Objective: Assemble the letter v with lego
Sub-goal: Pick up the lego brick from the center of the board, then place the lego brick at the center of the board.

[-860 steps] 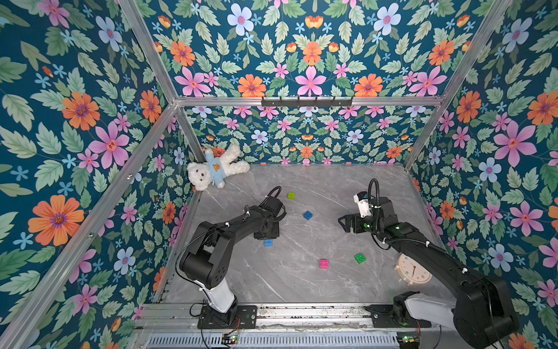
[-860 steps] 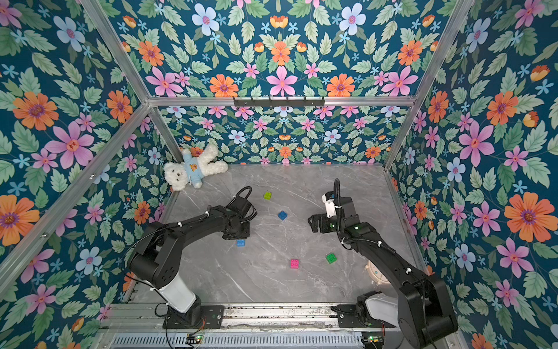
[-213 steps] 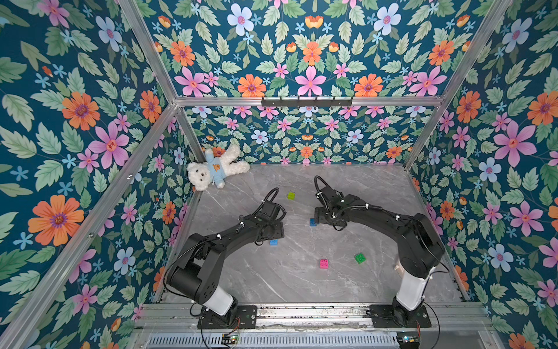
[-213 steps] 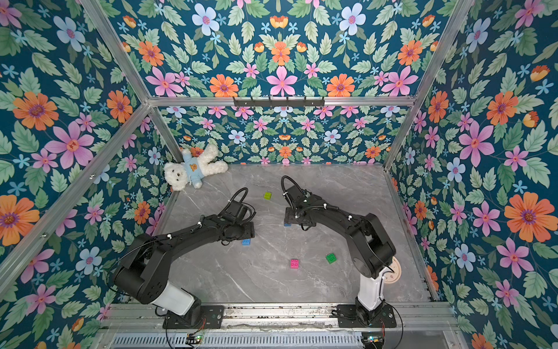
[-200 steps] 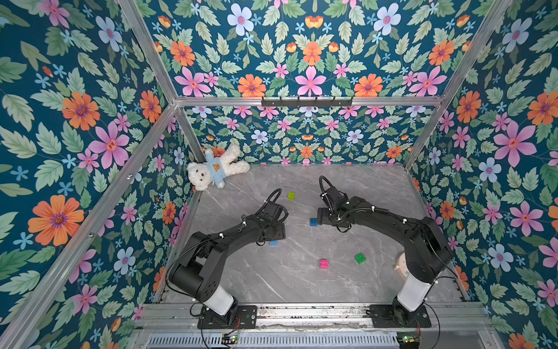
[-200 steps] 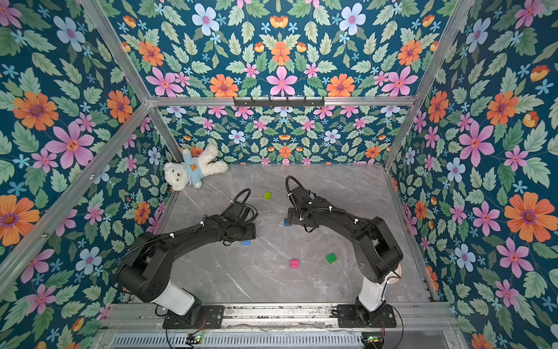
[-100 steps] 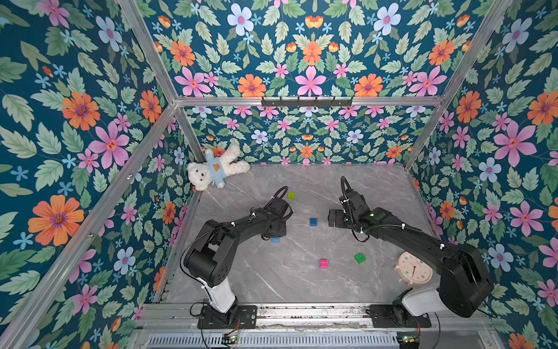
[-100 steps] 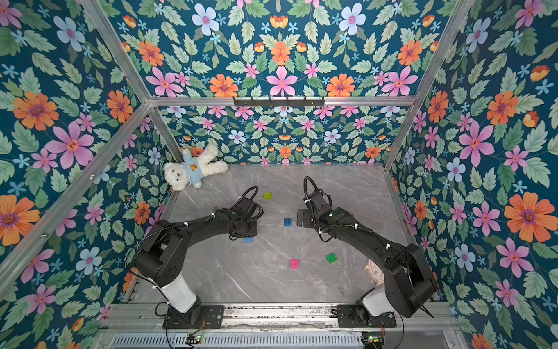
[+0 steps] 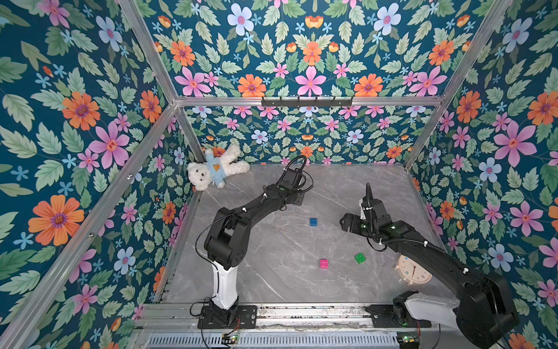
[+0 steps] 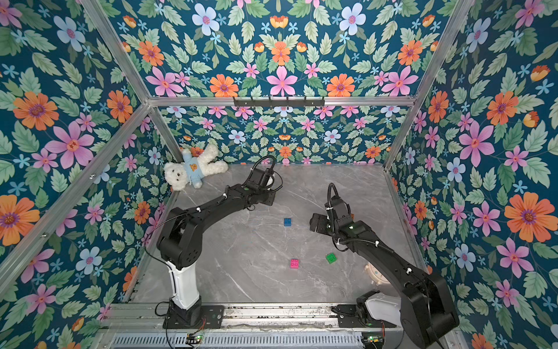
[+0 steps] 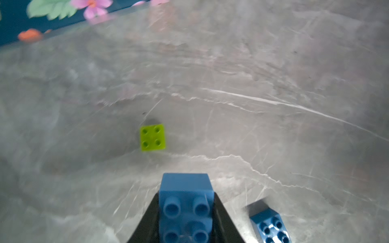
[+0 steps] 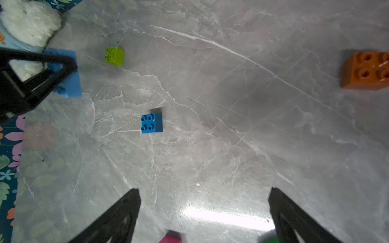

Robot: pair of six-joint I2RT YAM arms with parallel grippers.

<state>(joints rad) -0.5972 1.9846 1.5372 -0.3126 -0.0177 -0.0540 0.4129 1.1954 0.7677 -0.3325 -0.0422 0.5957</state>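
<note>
Light-blue brick [image 11: 185, 183] in left end effector [image 11: 186, 196]

Both top views are bright, evenly lit and sharp, with soft shadows under the arms on the grey marble surface [image 9: 271, 272]. The left wrist view is motion-blurred, the wall edge smeared; the lime brick [image 11: 152, 137] casts a short dark shadow. In the right wrist view a white band of glare lies across the surface.

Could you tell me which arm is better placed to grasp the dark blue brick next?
Likely right: the right gripper is open, empty, facing the dark blue brick; the left gripper holds a light-blue brick.
</note>
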